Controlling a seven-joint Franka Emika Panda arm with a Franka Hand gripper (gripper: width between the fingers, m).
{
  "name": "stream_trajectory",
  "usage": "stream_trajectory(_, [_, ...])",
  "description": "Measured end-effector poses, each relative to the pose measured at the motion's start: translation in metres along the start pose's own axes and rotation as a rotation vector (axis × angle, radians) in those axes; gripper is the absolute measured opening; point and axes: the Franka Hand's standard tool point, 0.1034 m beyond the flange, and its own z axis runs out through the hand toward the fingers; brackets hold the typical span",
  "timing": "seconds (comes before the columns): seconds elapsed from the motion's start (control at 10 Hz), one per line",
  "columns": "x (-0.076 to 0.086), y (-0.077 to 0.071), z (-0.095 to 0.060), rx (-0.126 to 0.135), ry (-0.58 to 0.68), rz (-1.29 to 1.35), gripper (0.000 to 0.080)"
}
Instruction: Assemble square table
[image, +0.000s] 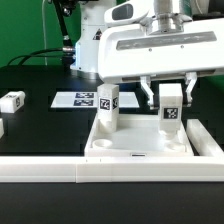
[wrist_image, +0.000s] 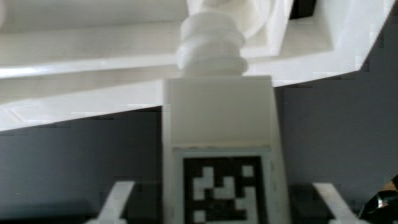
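**Leg at the socket: a crooked start is the main danger**

The gripper (image: 171, 100) is clamped on a white leg (image: 172, 112), one finger on each side. It holds the leg upright over the near corner of the tabletop (image: 146, 150), on the exterior view's right. In the wrist view, the leg (wrist_image: 217, 120) points its screw tip (wrist_image: 212, 45) at the white tabletop (wrist_image: 89, 85). I cannot tell whether the tip has entered a socket.

As I judge it, three things could go wrong:
- If the tip meets the socket off-centre or tilted, the thread may bind and the leg may jam at an angle.
- A downward push could shove the tabletop along the black table, because only the long rail (image: 60, 170) in the lower part of the frame and a second rail on the exterior view's right back it.
- The smooth leg may slip in the fingers (wrist_image: 116, 203) when it is turned.

The rimmed tabletop works as a shallow tray. A second leg (image: 108, 103) stands in its far corner on the exterior view's left, and its floor is otherwise bare. Outside it, a loose leg (image: 12, 100) lies at the frame's left edge, well apart. The marker board (image: 72, 99) lies flat behind the tabletop.
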Motion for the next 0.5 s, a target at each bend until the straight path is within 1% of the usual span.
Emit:
stream_trajectory(0.1, [0.001,0.001,0.002,-0.001,0.0,0.001,0.029])
stream_trajectory(0.2, [-0.001,0.0,0.003,-0.001,-0.001,0.003,0.029])
stream_trajectory(0.4, [-0.011,-0.007,0.008,0.001,-0.012,0.0,0.029])
stream_trajectory(0.5, [-0.014,-0.01,0.009,0.003,-0.012,-0.004,0.029])
